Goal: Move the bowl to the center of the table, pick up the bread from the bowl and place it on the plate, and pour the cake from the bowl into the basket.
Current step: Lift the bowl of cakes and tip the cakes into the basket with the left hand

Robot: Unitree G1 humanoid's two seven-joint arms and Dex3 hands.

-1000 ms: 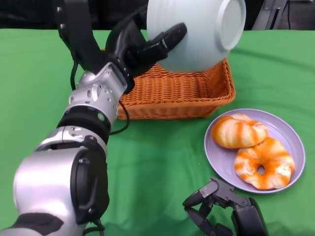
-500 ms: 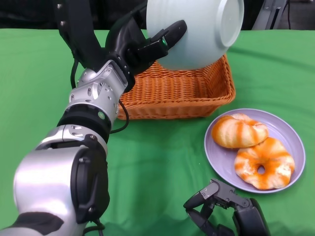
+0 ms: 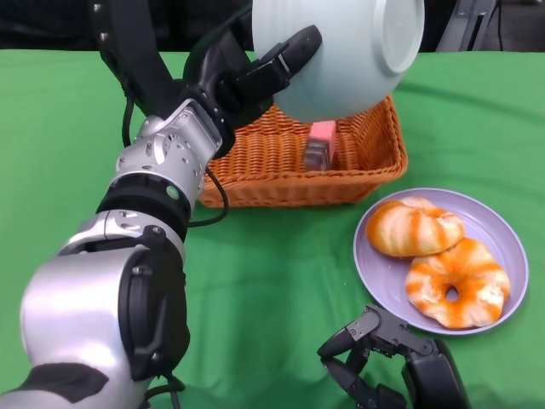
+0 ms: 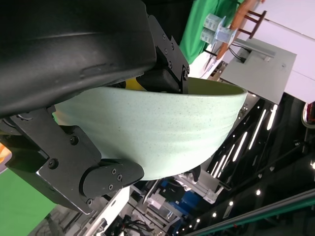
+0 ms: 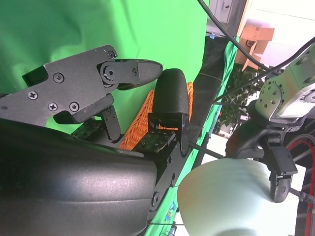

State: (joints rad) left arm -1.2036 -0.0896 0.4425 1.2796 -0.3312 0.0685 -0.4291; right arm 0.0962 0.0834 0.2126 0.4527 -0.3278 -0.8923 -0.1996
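Green cloth covers the table (image 3: 281, 281); the left hand (image 3: 247, 81) grips the pale bowl (image 3: 341, 55), tipped steeply above the wicker basket (image 3: 294, 166) so the pink cake (image 3: 320, 145) drops inside. Both breads (image 3: 415, 227) already sit on the purple plate (image 3: 502, 247), near which the right hand (image 3: 383, 362) rests empty, fingers nearly closed.

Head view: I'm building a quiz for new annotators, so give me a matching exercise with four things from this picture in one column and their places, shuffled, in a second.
Things:
1. bowl
2. cake
3. bread
4. right hand

Places:
A. on the purple plate
B. low over the green table, holding nothing
C. tipped in the left hand, above the basket
D. inside the basket

Pairs: 1-C, 2-D, 3-A, 4-B
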